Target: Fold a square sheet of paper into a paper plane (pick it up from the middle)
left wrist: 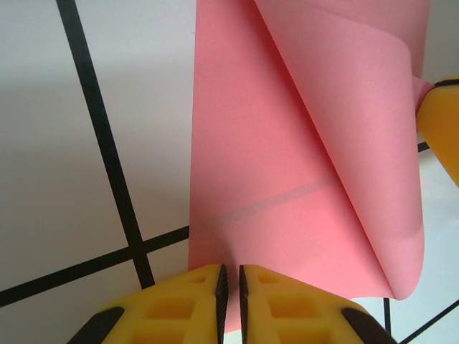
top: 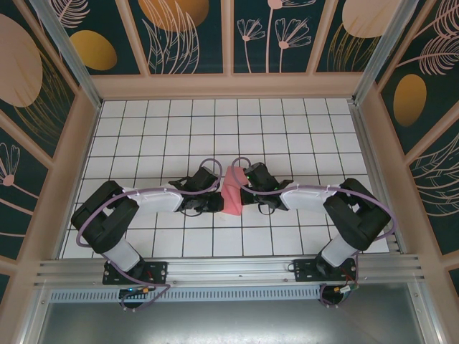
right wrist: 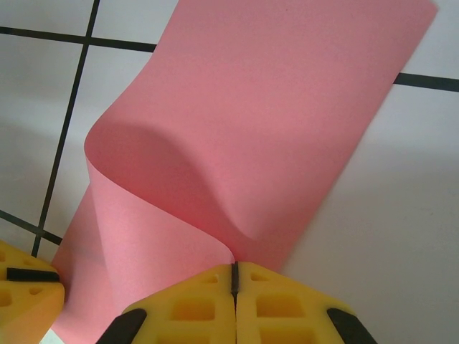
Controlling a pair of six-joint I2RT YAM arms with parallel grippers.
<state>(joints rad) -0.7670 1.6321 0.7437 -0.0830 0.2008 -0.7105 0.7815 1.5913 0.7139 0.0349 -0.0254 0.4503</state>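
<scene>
One curled pink sheet, long axis near-to-far.

Thin square sheet of paper: plain pink on both faces, with a table grid line showing faintly through it. Flat table top: white tiles, black grid lines. Left gripper and right gripper: yellow plastic fingers with black edging. Left arm and right arm: black with white mid-sections and lilac cables. Wall panels: dark teal, pale pink line-drawn plants, gold ovals, peach frames. Metal front rail: plain silver.
</scene>
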